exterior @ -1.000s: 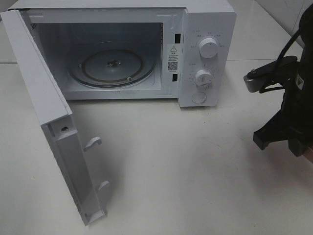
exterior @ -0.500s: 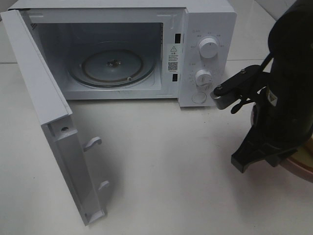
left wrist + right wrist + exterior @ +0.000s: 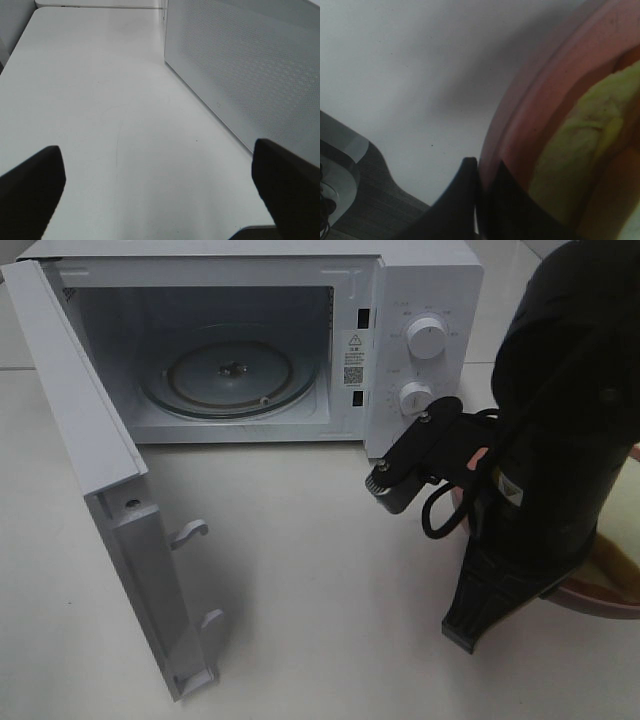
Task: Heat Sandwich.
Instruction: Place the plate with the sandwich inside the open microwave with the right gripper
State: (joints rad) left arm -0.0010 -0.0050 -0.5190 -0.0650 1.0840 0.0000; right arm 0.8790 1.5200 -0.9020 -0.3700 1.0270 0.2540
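The sandwich [image 3: 580, 150] lies on a round pink plate [image 3: 520, 125]; pale bread and yellow-green filling show. In the exterior view the sandwich [image 3: 617, 552] and the plate [image 3: 600, 598] peek out at the right edge, mostly hidden behind my right arm. My right gripper [image 3: 479, 172] is shut on the plate's rim; in the exterior view it [image 3: 490, 605] is in front of and to the right of the microwave [image 3: 425, 300]. The microwave door [image 3: 110, 490] stands open and the glass turntable [image 3: 228, 375] is bare. My left gripper [image 3: 160, 185] is open and empty beside the microwave's perforated side wall [image 3: 250, 65].
The open door juts out toward the front on the left. Two knobs [image 3: 427, 338] are on the microwave's right panel. The white table [image 3: 320, 590] spreads in front of the microwave. The left arm is out of the exterior view.
My right arm has moved left from the right edge toward the front of the microwave, bringing the plate with the sandwich into view.
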